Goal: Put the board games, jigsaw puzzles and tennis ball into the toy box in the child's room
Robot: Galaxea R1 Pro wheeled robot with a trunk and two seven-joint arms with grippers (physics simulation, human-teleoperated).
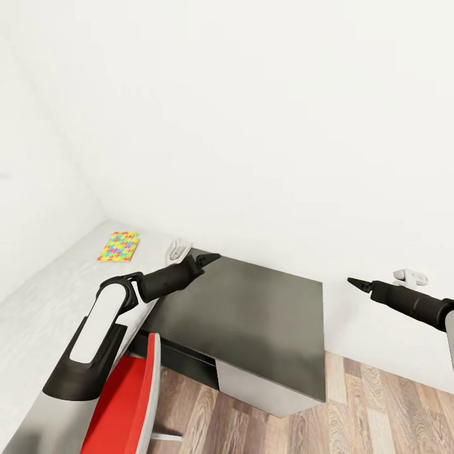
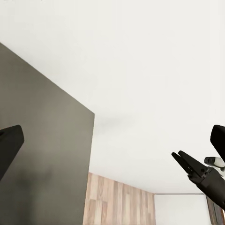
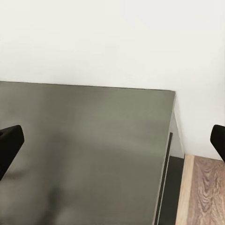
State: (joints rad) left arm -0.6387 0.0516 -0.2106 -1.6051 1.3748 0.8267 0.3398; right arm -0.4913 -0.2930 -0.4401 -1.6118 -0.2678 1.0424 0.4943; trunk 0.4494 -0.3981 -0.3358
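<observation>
Jigsaw puzzle (image 1: pixel 118 246) on bed (image 1: pixel 44 302) | dark table (image 1: pixel 252 315) beside

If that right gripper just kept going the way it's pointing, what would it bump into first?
Probably the dark desk top: the right gripper points over and down toward it in its wrist view, with nothing between. Depth is hard to judge; it might reach the white wall behind instead.

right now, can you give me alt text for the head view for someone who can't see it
A dark grey table stands against a white wall, with the left claw over its far corner and the right claw off its right side. A colourful jigsaw puzzle lies on the pale bed to the left, and a red chair sits below.
</observation>
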